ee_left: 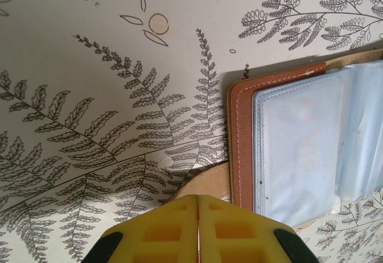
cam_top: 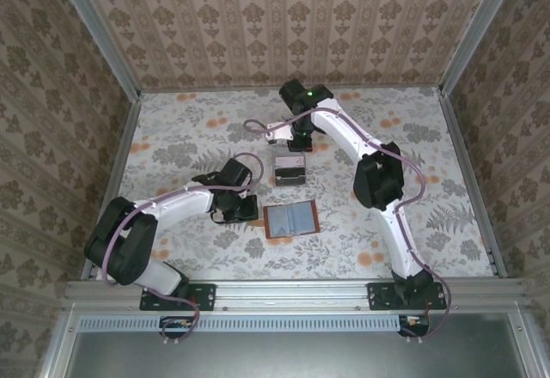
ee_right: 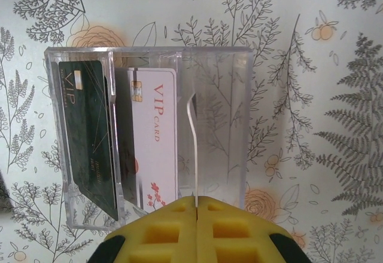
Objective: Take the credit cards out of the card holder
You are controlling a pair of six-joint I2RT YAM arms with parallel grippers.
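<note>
The left gripper (ee_left: 197, 208) has its yellow fingers pressed together with the wallet's tan leather strap between them. It hangs low over the flowered table (ee_left: 90, 66), just to the left of the wallet (ee_left: 242, 143). The wallet lies open and flat with its brown leather edge nearest that gripper. The see-through pockets facing up look bare, and I can spot no card in them. One sleeve is lifted and creased, though, so I would not vouch for every pocket. On the far side of the wallet, near it but not touching, sits a clear tray (ee_right: 215, 95). The right gripper (ee_right: 196, 208), closed on a thin card, hovers just beyond the tray. Two cards stand on edge inside the tray in neighbouring slots, a dark green card (ee_right: 90, 137) and a white card (ee_right: 157, 137), and the remaining slot holds the card in the right gripper. To my eye the job is done or very nearly so, with the cards out and parked away from the wallet. All that may remain is to let go of the card in the right gripper and check whether a hidden sleeve holds another card.
</note>
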